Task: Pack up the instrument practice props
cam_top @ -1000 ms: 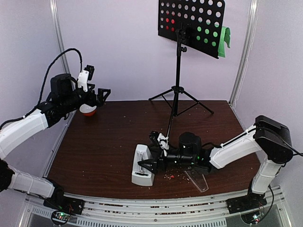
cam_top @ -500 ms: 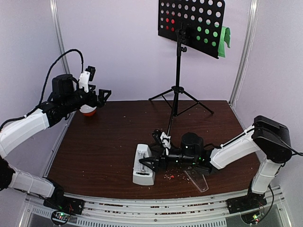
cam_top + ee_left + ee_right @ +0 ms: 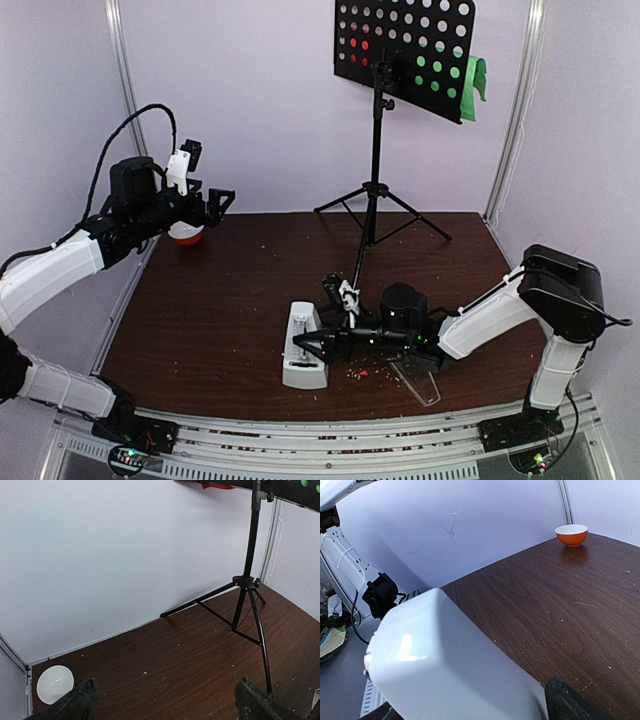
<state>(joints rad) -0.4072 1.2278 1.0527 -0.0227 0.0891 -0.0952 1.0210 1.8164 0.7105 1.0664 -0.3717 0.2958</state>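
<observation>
- The dark wooden counter (image 3: 220, 320), flecked with crumbs, sits between pale walls.
- The music stand (image 3: 377, 150) is upright at upper centre.
- The white metronome (image 3: 297, 372) lies at lower centre, between the right pincer's (image 3: 308, 348) fingers; it is not clear whether they clench it.
- The left pincer (image 3: 218, 200) hangs released at upper left.

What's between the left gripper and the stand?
Only bare tabletop with scattered crumbs between the left gripper and the stand, clearest in the left wrist view. The bowl sits off to one side.

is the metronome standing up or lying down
Lying down: the metronome lies lengthwise on the table, long face up.
</observation>
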